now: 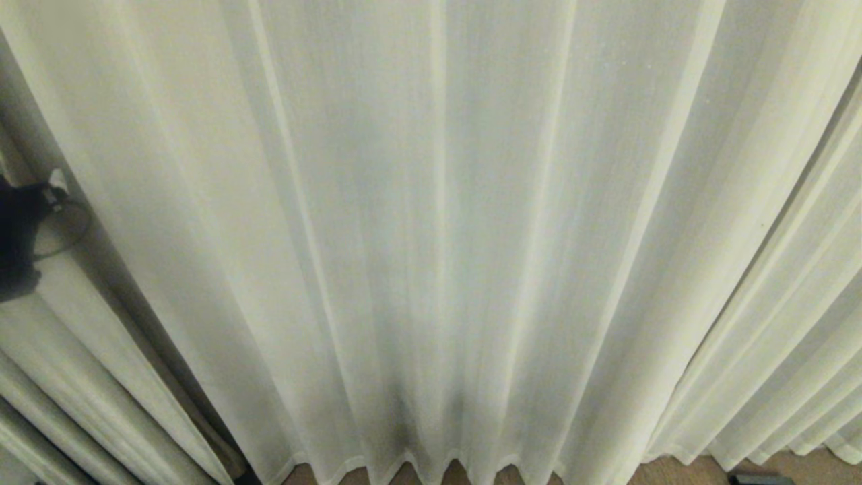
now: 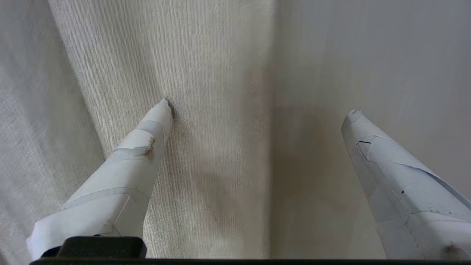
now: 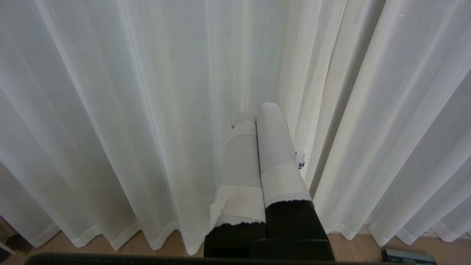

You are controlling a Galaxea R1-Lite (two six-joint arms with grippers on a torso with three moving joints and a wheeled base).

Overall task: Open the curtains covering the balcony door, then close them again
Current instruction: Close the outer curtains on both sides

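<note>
Two taped white fingers (image 2: 147, 143) of the left gripper (image 2: 257, 106) stand spread as wide as they go, with nothing between them but the cloth ahead. One fingertip touches the curtains (image 2: 206, 73), pressing lightly into the woven weave; the other hangs just off the fabric, and I cannot tell whether it touches. The right gripper (image 3: 257, 110) has its fingers pressed flat together, empty, pointing at the curtains well above the hem, some way back from the cloth.

Outward from there, the curtains (image 1: 431, 222) fill nearly everything: cream-white, thin, hanging in many long vertical pleats, drawn across so no glass shows behind them. Their bottom edge runs in a wavy scalloped line just above the wooden floor (image 1: 680, 471). At the left side of the curtains a dark part of the left arm (image 1: 17, 242) shows with a thin cable (image 1: 77, 236) looping beside it. A small dark flat object (image 3: 408, 255) lies on the floor below the hem.
</note>
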